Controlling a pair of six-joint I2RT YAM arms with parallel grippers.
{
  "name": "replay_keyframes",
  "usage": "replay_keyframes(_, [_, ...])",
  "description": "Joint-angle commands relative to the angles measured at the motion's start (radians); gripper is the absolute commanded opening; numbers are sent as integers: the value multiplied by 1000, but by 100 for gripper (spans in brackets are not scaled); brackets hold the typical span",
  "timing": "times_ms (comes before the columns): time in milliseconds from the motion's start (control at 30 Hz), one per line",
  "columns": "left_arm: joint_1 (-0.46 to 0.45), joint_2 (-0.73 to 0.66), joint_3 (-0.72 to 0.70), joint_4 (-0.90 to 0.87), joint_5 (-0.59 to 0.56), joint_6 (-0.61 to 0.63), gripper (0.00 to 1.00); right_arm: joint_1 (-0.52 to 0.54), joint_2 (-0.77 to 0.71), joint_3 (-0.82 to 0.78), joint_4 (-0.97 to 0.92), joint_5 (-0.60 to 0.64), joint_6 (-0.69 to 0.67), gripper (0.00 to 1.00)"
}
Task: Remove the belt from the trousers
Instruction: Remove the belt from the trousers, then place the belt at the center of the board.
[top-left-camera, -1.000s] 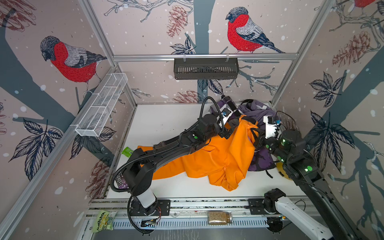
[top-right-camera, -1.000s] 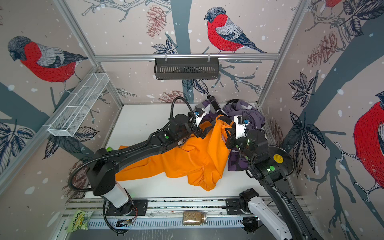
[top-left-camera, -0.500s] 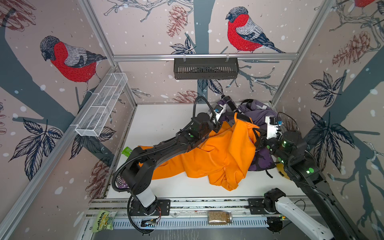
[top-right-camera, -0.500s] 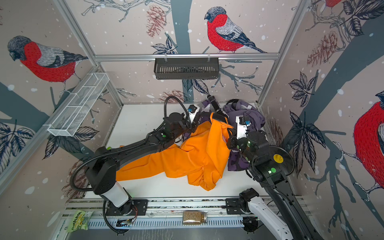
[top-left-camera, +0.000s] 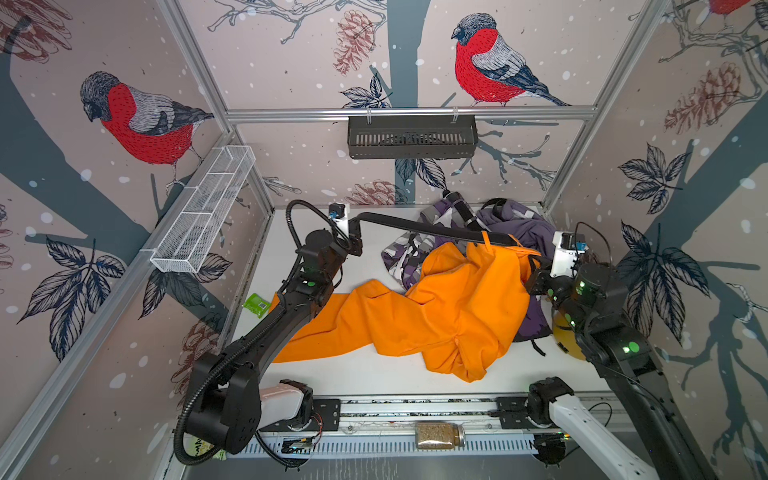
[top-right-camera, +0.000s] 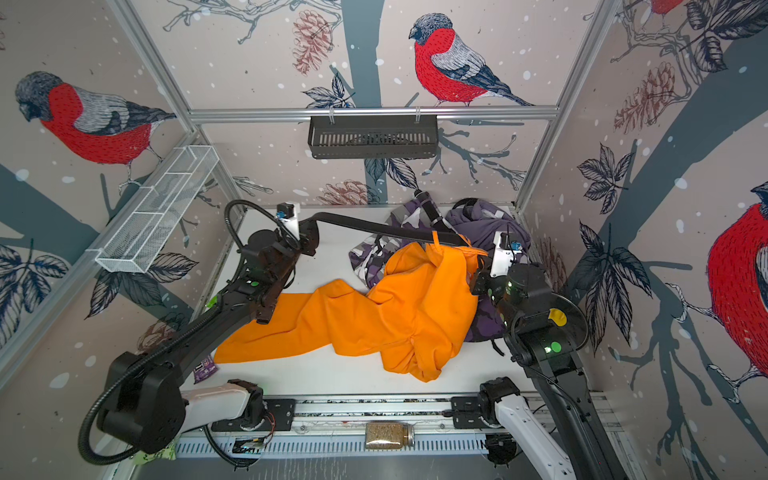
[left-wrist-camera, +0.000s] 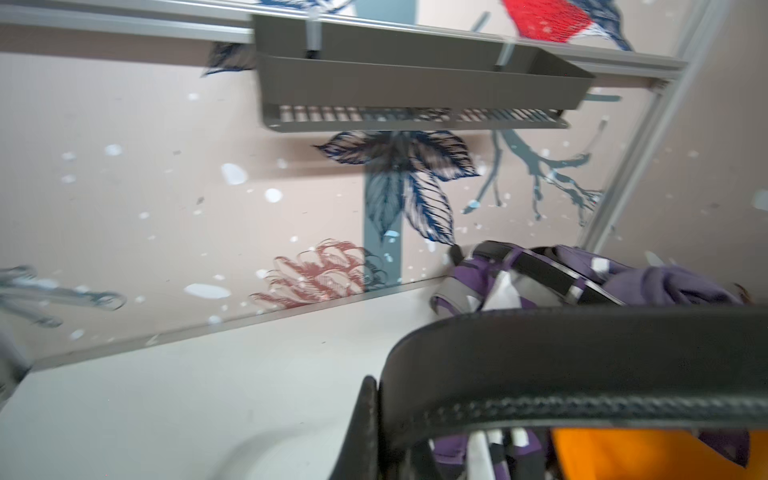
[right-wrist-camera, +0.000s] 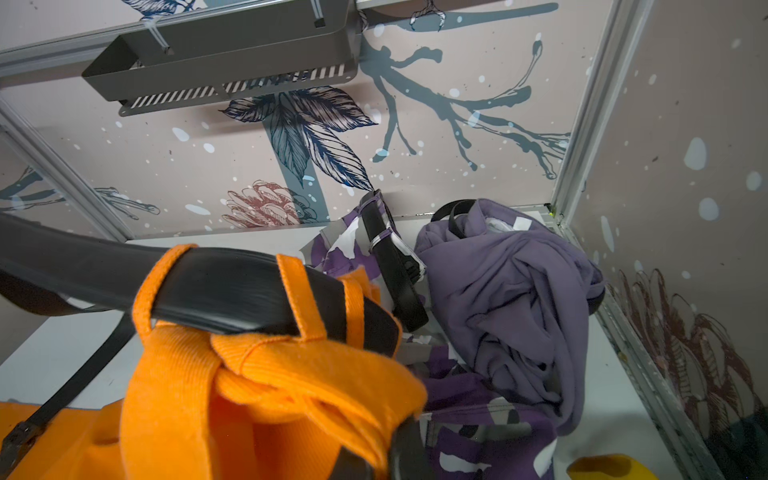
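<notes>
Gripping belt (top-left-camera: 428, 227) partway along — left tool (top-left-camera: 358, 226) | gripping trousers (top-left-camera: 436, 307) waistband beside belt loops — right tool (top-left-camera: 532, 268)

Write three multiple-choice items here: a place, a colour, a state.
1. The dark basket hangs: A on the back wall; B on the right wall; C under the table.
2. The trousers gripped by the right end effector are: A blue; B green; C orange.
3. The belt in the left end effector is: A coiled flat; B stretched through the loops; C in the basket.
1A, hooked on the rear rail; 2C, orange cloth; 3B, right wrist view shows it threaded.
</notes>
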Motion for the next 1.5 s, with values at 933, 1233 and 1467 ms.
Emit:
replay_keyframes(933, [329,38,216,38,144,-182,0,-201,-34,-11,56,7,105,0])
replay_keyframes(1233, [244,325,471,5,209,-85,0,127,32,-70,280,-123,205,0])
replay_keyframes(1467, [243,455,433,-67,109,-68,0,533,216,33,420,49,179,0])
